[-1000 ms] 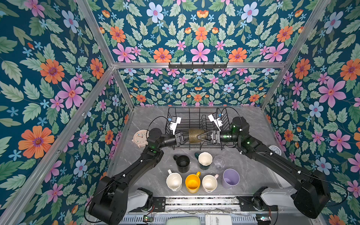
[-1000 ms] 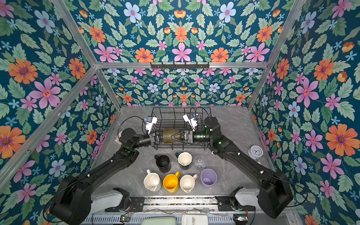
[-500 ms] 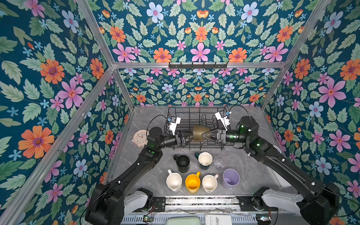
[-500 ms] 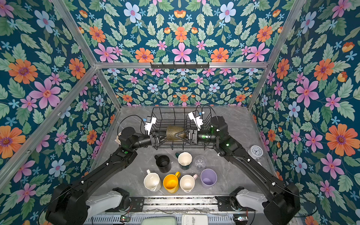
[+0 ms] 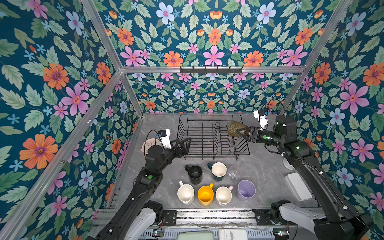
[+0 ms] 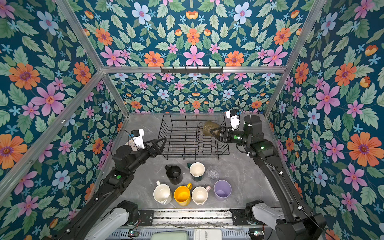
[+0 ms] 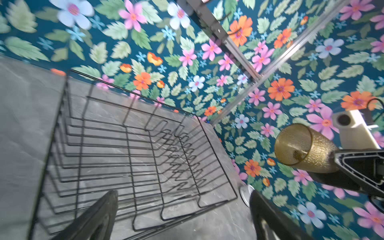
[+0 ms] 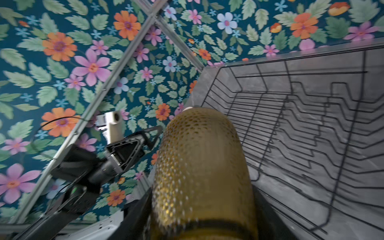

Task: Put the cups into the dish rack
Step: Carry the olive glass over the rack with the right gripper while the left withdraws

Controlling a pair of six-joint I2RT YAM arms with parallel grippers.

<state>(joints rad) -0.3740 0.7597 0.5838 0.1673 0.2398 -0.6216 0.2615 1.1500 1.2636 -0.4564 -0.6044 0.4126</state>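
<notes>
Gripping the dimpled olive-brown tumbler (image 5: pixel 232 127) sideways is the right gripper (image 5: pixel 239 131) (left gripper (image 5: pixel 187 143) gapes wide).

The right hand (image 5: pixel 239 131) holds the olive-brown tumbler (image 5: pixel 233 128) sideways at three o'clock of the dish rack (image 5: pixel 204 137). The left hand (image 5: pixel 185 144) gapes empty at eight o'clock.

That olive-brown tumbler (image 7: pixel 305 148) shows a dimpled, translucent, shiny skin. The dish rack (image 5: pixel 207 135) is thin black coated wire, the table (image 5: pixel 261 166) a smooth grey marble-look top, the yellow mug (image 5: pixel 205 195) glossy.
</notes>
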